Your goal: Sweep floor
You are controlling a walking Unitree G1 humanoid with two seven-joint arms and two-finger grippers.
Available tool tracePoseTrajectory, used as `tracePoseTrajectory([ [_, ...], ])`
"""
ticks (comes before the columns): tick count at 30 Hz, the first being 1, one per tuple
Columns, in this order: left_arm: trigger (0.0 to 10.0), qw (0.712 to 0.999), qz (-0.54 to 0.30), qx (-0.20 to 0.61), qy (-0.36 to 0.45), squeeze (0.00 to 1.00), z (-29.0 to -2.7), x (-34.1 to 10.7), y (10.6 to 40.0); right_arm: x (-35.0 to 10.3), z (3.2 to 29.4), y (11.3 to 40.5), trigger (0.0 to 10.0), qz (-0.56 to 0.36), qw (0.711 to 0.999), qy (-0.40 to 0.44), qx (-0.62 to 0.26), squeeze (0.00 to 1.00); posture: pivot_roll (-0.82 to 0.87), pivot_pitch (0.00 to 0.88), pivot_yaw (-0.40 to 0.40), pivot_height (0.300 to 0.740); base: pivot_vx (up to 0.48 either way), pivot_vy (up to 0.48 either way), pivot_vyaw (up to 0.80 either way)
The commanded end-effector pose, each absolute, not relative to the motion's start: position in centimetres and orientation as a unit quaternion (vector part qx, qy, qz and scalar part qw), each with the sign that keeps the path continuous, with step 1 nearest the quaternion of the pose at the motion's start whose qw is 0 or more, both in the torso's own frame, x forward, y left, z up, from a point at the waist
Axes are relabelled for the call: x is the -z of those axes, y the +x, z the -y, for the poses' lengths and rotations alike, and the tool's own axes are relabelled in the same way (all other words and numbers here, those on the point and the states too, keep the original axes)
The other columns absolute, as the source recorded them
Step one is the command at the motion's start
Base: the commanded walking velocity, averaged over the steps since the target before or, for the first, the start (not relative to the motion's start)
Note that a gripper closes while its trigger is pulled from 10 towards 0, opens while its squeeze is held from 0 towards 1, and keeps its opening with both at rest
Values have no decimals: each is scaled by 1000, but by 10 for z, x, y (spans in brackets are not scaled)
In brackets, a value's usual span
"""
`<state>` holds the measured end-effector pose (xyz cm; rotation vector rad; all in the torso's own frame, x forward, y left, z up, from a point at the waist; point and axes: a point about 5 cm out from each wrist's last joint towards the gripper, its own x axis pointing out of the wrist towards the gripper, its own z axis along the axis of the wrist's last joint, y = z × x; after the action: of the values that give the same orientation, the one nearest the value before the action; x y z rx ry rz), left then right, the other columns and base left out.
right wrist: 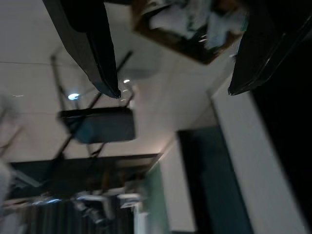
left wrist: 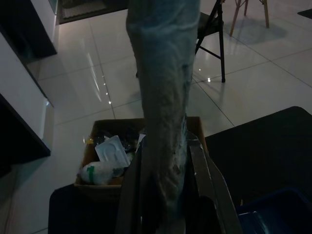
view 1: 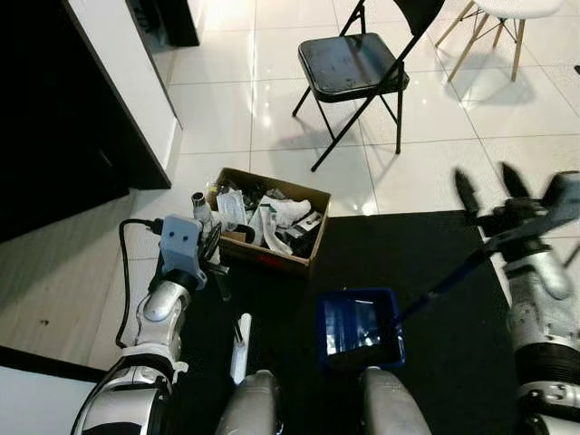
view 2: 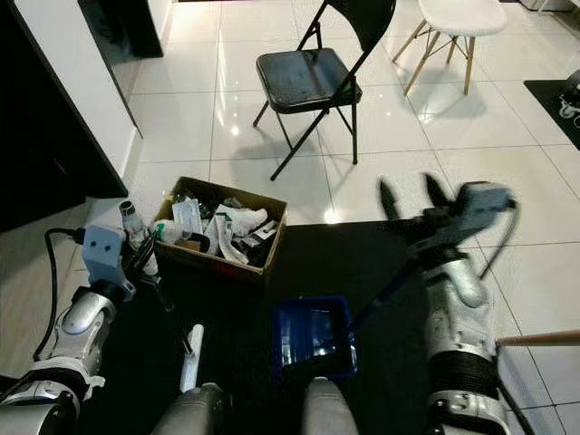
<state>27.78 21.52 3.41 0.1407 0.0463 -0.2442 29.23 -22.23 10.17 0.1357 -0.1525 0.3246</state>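
A blue dustpan [view 1: 358, 328] sits on the black mat [view 1: 435, 254] between my feet. Its long dark handle [view 1: 441, 283] slants up toward my right arm. My right gripper [view 1: 485, 177] hovers over the mat's far right edge, open, and the right wrist view shows nothing between its fingers [right wrist: 97, 48]. My left gripper [view 1: 217, 263] is beside the cardboard box, shut on a pale brush handle [left wrist: 163, 97] that rises between its fingers. A white stick-like part [view 1: 240, 349] lies on the mat below the left gripper.
An open cardboard box [view 1: 272, 261] full of rubbish stands at the mat's far left corner. A black folding chair [view 1: 349, 63] and a white chair [view 1: 507, 9] stand on the glossy tiles beyond. A dark cabinet [view 1: 54, 109] and a black cable [view 1: 122, 281] are on the left.
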Motion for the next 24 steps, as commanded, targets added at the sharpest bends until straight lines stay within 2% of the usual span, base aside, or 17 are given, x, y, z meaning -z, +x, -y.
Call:
tracePoseTrajectory([
  [1, 10000, 990, -19, 120, 71, 0, -213, -34, 279, -88, 213, 290, 10000, 46, 980, 73, -180, 0, -24, 16, 30, 740, 0, 0, 0],
  [4, 10000, 990, -21, 116, 71, 0, -214, -34, 279, -80, 207, 290, 10000, 31, 979, 77, -186, 0, -26, 15, 31, 740, 0, 0, 0],
  [7, 10000, 992, -33, 106, 68, 0, -214, -30, 277, -48, 183, 285, 10000, -40, 970, 88, -225, 0, -14, 12, 24, 740, 0, 0, 0],
  [10, 10000, 993, -45, 97, 57, 0, -213, -23, 272, -28, 172, 275, 10000, -78, 965, 85, -237, 0, -9, 14, 14, 740, 0, 0, 0],
  [13, 10000, 991, -64, 93, 67, 0, -215, -14, 264, -11, 173, 266, 10000, -114, 969, 84, -200, 0, -7, 18, 12, 740, 0, 0, 0],
  [21, 10000, 991, -78, 89, 69, 0, -214, -8, 258, 4, 175, 255, 10000, -138, 971, 94, -169, 0, -8, 25, 9, 740, 0, 0, 0],
  [24, 10000, 990, -79, 90, 68, 0, -209, -4, 254, 11, 187, 247, 10000, -137, 980, 93, -111, 0, -5, 24, 13, 740, 0, 0, 0],
])
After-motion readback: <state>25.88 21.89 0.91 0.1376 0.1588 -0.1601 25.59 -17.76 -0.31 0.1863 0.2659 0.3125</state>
